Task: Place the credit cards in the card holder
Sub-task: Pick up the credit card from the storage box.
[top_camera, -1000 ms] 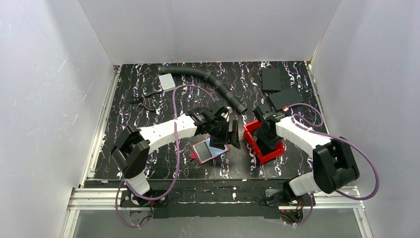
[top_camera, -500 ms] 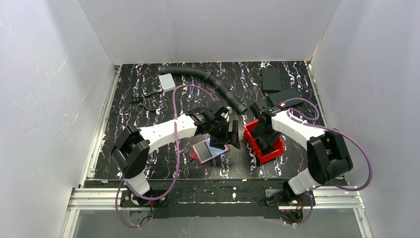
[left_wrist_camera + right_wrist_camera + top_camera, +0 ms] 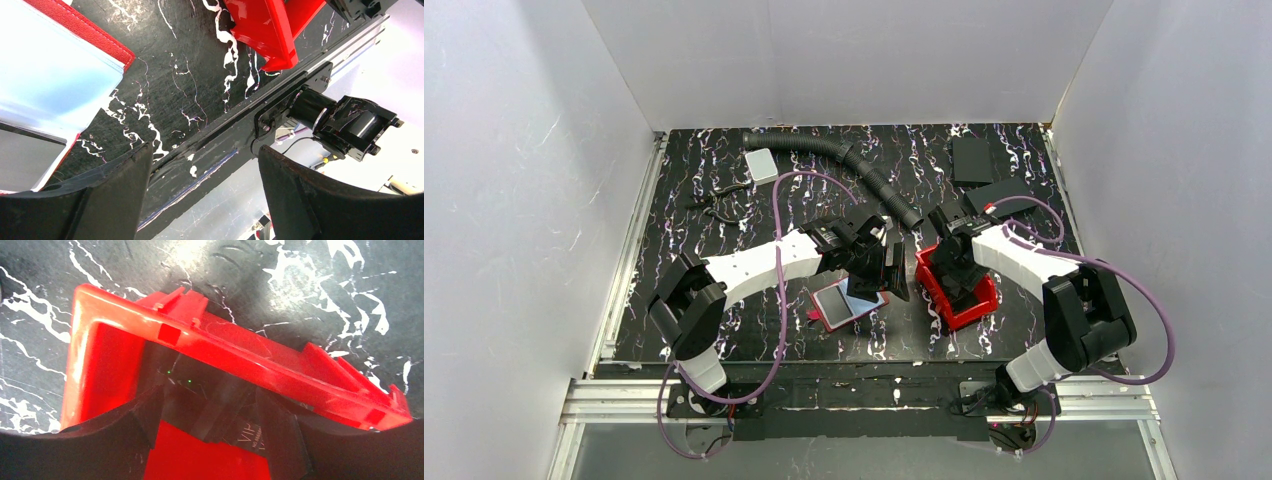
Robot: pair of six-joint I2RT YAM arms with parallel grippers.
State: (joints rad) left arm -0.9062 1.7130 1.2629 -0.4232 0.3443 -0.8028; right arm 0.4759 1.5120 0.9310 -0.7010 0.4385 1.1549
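The credit card (image 3: pixel 45 75) in the red bin looks thin, stiff and slick, so pinch an edge; left gripper (image 3: pixel 202 167) and right gripper (image 3: pixel 207 407) both gape.

Enclosure: plain white back wall (image 3: pixel 844 60), left wall (image 3: pixel 524 200) and right wall (image 3: pixel 1174 150), lightly scuffed | Counter (image 3: pixel 694 170): black, white marbled veining | Edging: aluminium rail (image 3: pixel 629 250) along left side | Light: even, diffuse, soft glare on counter

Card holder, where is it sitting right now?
In the top view the card holder lies open near the front centre, beneath the left gripper, left of the red bin.
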